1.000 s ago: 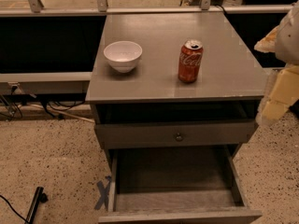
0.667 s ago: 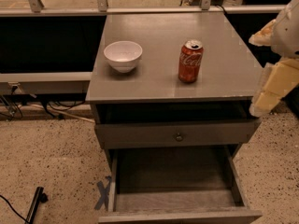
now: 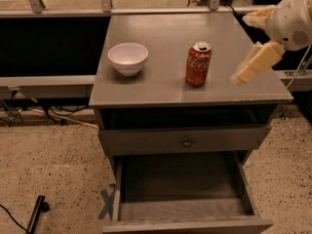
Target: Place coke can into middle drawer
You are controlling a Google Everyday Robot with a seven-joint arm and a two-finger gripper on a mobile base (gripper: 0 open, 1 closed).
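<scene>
Red and shiny, the coke can (image 3: 198, 64) stood up straight on the grey cabinet top (image 3: 161, 28). White curly letters on its side said Coca-Cola. No other words could be read anywhere. A white bowl (image 3: 127, 58) sat to the left of it, not touching. The gripper (image 3: 241, 49) hung in the air just to the right of the can, near the table's right edge. Its two tan fingers (image 3: 258, 61) were spread wide apart and held nothing. Lower down, a drawer (image 3: 180, 211) was pulled out, under a closed drawer front with a small round knob (image 3: 186, 142). A blue tape cross (image 3: 107, 204) was stuck on the speckled floor.
</scene>
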